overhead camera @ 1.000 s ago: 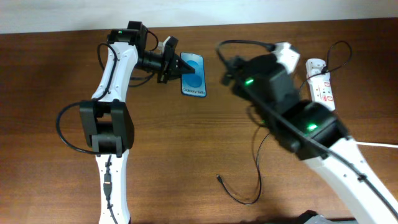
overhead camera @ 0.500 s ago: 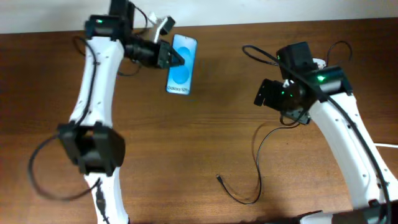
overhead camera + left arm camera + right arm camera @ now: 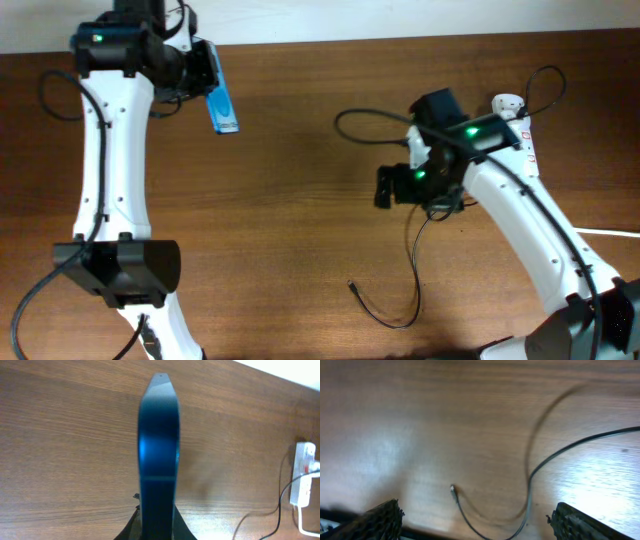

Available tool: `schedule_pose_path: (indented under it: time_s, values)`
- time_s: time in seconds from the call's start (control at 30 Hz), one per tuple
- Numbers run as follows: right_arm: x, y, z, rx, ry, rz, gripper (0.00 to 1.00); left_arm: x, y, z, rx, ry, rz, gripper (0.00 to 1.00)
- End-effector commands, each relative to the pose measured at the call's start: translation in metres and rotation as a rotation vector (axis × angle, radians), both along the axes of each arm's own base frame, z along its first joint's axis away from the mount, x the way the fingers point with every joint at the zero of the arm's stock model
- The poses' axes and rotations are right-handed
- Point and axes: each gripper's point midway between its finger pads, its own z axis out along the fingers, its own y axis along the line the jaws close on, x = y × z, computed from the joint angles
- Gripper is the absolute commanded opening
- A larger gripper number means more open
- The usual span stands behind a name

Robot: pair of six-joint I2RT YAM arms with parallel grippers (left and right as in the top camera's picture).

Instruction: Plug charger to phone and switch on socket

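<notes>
My left gripper (image 3: 208,82) is shut on the phone (image 3: 223,106) and holds it tilted above the table at the far left. In the left wrist view the phone (image 3: 159,445) shows edge-on between the fingers (image 3: 131,527). The charger's thin black cable (image 3: 414,262) loops over the front middle, and its connector tip (image 3: 352,286) lies free. My right gripper (image 3: 388,188) is open and empty above the table, behind that loop. In the right wrist view the tip (image 3: 452,489) lies between the spread fingers (image 3: 380,520). The socket (image 3: 526,150) lies at the far right, with the white plug adapter (image 3: 504,102) at its far end.
The socket also shows in the left wrist view (image 3: 302,472), with a black cable running to it. A thick white cord (image 3: 610,233) leaves the right edge. A white wall borders the table's far edge (image 3: 320,22).
My left arm has lifted the phone and carried it left and back. My right arm has come down and toward the front, away from the socket, to above the cable loop.
</notes>
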Motion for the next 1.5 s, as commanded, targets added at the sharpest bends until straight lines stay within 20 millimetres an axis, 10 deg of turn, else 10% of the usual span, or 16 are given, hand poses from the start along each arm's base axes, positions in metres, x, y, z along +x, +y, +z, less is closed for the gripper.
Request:
schedule_pose_path:
  time_s: [0.0, 0.13, 0.33, 0.53, 0.93, 1.47]
  values:
    - [-0.014, 0.031, -0.004, 0.019, 0.000, 0.121, 0.99, -0.002, 0.030, 0.021, -0.006, -0.044, 0.084, 0.00]
    - [-0.030, 0.056, -0.014, 0.018, 0.008, 0.191, 1.00, -0.007, 0.050, 0.018, -0.005, -0.015, 0.128, 0.00]
    - [-0.073, 0.056, -0.065, 0.018, 0.138, 0.244, 0.56, -0.011, 0.057, 0.015, -0.004, 0.005, 0.143, 0.00]
    - [-0.119, 0.074, -0.095, 0.062, 0.230, 0.336, 0.45, -0.011, 0.057, 0.015, -0.004, 0.005, 0.143, 0.00]
    - [-0.146, 0.071, -0.129, 0.096, 0.292, 0.292, 0.38, -0.011, 0.057, 0.015, -0.005, 0.005, 0.143, 0.00]
    - [-0.129, 0.070, -0.154, 0.158, 0.351, 0.247, 0.32, -0.009, 0.057, 0.016, -0.004, -0.003, 0.143, 0.00]
